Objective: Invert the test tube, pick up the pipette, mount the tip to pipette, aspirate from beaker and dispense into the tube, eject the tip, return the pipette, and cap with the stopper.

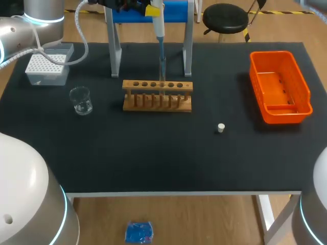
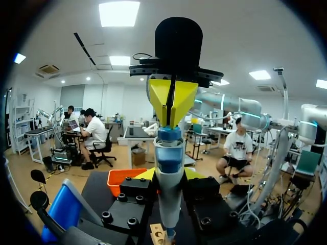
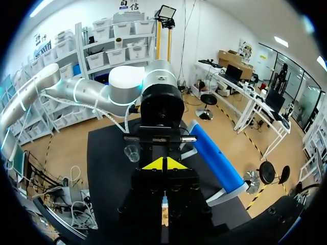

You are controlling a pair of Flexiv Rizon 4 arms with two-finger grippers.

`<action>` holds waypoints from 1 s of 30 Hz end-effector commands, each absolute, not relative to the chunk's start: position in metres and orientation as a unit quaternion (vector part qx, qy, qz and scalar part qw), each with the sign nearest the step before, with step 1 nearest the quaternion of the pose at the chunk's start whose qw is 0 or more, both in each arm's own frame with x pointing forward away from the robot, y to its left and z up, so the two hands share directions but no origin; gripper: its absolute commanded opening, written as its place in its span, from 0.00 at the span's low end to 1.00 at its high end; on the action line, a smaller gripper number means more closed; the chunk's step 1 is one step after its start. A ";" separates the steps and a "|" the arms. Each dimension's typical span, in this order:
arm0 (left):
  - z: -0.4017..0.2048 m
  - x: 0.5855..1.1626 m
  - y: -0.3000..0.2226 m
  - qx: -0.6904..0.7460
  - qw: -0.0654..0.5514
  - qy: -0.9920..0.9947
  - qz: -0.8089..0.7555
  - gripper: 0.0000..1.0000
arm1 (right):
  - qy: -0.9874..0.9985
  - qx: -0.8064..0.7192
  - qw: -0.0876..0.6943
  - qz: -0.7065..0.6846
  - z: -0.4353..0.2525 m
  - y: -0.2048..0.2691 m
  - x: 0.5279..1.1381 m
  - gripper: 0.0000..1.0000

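Black bench is filling the head view. Tip box is sitting at the far left corner, with the beaker standing upright just in front of it. Rack is lying mid-bench, in front of the stand. Basket is resting at the right side. Stopper is lying alone between rack and basket, nearer the front edge. Pipette is hanging upright over the rack, its lower end reaching down to the row of holes; any tube there is too faint to make out. Left end effector is gripping the pipette's upper body at the view's top edge.

Left wrist view: own fingers are sitting on either side of the pipette body, clenched on it, and the pipette is standing upright between them. Right end effector is pointing down at a slant from above, fingers pressed together with nothing between them, their tips meeting the pipette's blue top. Basket is showing beyond the pipette.

Right wrist view: own fingers are lying closed, tip to tip. Left arm is stretching in ahead of them. Beaker is standing on the bench beside that arm's wrist, and the stand's blue bar is running along the other side.
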State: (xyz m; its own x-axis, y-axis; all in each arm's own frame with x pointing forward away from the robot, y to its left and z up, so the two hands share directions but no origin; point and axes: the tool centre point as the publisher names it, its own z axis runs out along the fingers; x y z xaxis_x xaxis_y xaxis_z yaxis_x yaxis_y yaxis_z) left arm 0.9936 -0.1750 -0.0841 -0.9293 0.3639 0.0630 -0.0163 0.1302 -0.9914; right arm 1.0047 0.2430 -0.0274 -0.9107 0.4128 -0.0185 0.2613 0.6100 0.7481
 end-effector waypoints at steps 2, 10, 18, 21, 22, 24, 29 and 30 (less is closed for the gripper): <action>-0.080 0.996 -0.175 -0.119 0.148 -0.738 0.648 0.00 | 0.888 0.175 0.104 0.411 -0.012 0.242 1.000 0.00; -0.080 0.996 -0.175 -0.119 0.148 -0.738 0.648 0.00 | 0.876 0.142 0.129 0.444 0.032 0.228 0.984 1.00; -0.080 0.996 -0.175 -0.119 0.148 -0.738 0.648 0.00 | 0.855 0.083 0.125 0.496 0.056 0.175 0.947 1.00; -0.080 0.996 -0.175 -0.119 0.148 -0.738 0.648 0.00 | 0.850 0.068 0.124 0.507 0.049 0.150 0.931 1.00; -0.080 0.996 -0.175 -0.119 0.148 -0.738 0.648 0.00 | 0.848 0.059 0.117 0.514 0.046 0.142 0.926 1.00; -0.080 0.996 -0.175 -0.119 0.148 -0.738 0.648 0.00 | 0.845 0.050 0.117 0.520 0.038 0.128 0.916 1.00; -0.080 0.996 -0.175 -0.119 0.148 -0.738 0.648 0.00 | 0.839 0.027 0.111 0.532 0.011 0.105 0.897 1.00; -0.080 0.996 -0.175 -0.119 0.148 -0.738 0.648 0.00 | 0.838 0.024 0.109 0.535 0.005 0.102 0.894 1.00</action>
